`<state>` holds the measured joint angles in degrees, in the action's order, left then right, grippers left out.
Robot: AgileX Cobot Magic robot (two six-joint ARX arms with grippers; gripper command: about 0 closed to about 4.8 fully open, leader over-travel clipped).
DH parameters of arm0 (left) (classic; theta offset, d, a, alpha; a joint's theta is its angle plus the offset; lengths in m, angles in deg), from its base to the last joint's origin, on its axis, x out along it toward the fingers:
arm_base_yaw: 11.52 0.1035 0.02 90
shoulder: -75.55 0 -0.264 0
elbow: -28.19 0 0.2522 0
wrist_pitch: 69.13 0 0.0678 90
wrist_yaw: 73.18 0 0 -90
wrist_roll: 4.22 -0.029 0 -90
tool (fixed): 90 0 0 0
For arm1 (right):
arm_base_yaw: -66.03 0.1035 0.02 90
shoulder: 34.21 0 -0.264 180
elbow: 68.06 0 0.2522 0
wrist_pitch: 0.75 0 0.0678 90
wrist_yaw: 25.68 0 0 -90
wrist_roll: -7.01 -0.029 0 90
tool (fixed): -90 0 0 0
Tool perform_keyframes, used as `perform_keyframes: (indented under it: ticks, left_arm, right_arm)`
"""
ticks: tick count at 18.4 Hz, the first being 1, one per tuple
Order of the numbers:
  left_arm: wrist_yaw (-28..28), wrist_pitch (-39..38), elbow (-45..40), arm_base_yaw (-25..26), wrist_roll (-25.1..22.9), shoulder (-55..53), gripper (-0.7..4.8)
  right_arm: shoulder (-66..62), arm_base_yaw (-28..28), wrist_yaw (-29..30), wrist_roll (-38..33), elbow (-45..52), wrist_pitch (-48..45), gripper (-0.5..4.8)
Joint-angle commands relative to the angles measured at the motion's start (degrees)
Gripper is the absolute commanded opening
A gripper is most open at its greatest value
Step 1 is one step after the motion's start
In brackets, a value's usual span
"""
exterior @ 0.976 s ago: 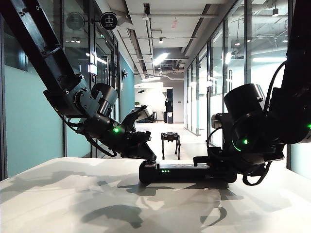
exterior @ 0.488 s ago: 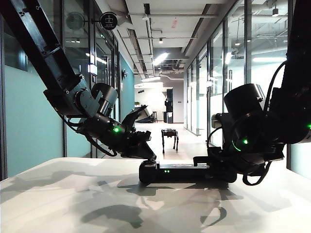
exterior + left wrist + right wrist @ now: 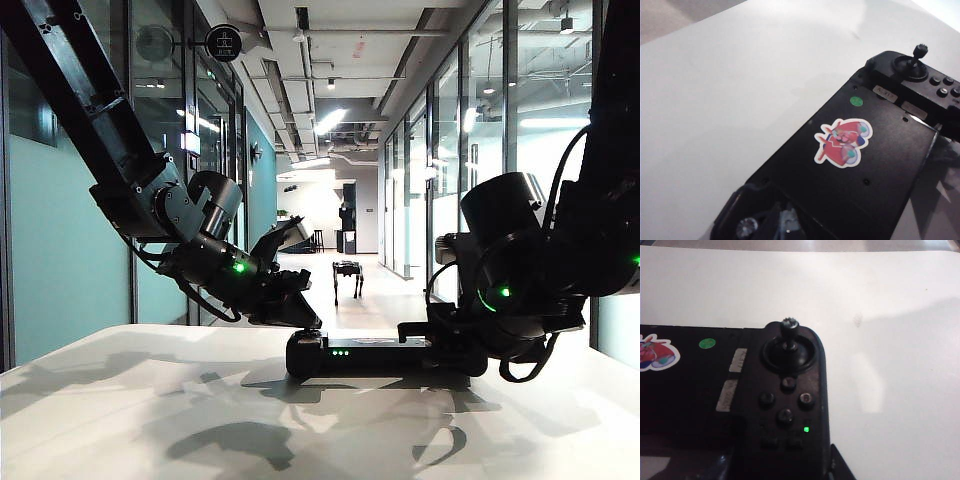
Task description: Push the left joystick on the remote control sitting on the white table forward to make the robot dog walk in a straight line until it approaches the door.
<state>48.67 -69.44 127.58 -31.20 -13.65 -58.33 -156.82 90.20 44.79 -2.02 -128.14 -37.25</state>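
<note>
The black remote control (image 3: 375, 355) lies on the white table (image 3: 150, 410). My left gripper (image 3: 298, 312) rests on its left end. In the left wrist view the left joystick's knurled cap (image 3: 746, 227) shows right beside my left gripper (image 3: 783, 225), too dark to tell whether the jaws are open. My right gripper (image 3: 440, 345) is shut on the controller's right end, and one finger (image 3: 840, 466) hugs its outer edge. The right stick (image 3: 789, 330) stands untouched. The robot dog (image 3: 347, 278) stands far down the corridor, facing away.
Glass walls line both sides of the corridor floor (image 3: 385, 300). A dark upright shape (image 3: 348, 210) stands at its far end. A red sticker (image 3: 842, 141) and a green dot (image 3: 855, 101) mark the controller's flat middle panel.
The robot dog has walked farther down the corridor, now smaller and higher in the view. Both arms and the controller have stayed still.
</note>
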Motion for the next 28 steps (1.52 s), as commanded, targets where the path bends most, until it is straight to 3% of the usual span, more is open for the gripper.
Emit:
perform_keyframes:
  ticks: [1,10,13,16,22,28]
  left_arm:
    - [-1.0,0.5,0.2,0.2,-0.2,0.0,-0.06]
    - [3.4,-1.6,0.3,0.2,-0.2,1.7,-0.05]
    - [5.4,-12.7,0.3,0.2,-5.4,6.1,-0.06]
    - [5.4,-18.8,0.3,0.2,-5.8,9.6,-0.06]
    - [5.2,-23.6,0.3,0.2,-5.1,15.8,-0.05]
    - [1.1,-30.4,0.3,0.2,-5.2,22.7,-0.06]
  right_arm:
    - [0.3,0.1,-0.2,0.0,-0.2,-1.8,1.39]
    - [0.3,0.1,-0.2,0.1,-0.2,-1.7,1.39]
    - [0.3,0.1,-0.2,0.1,-0.2,-1.7,1.39]
    - [0.3,0.1,-0.2,0.1,-0.2,-1.7,1.39]
    - [0.3,0.1,-0.2,0.3,-0.2,-1.7,1.39]
    - [0.3,0.1,0.2,1.9,-0.2,-1.6,1.44]
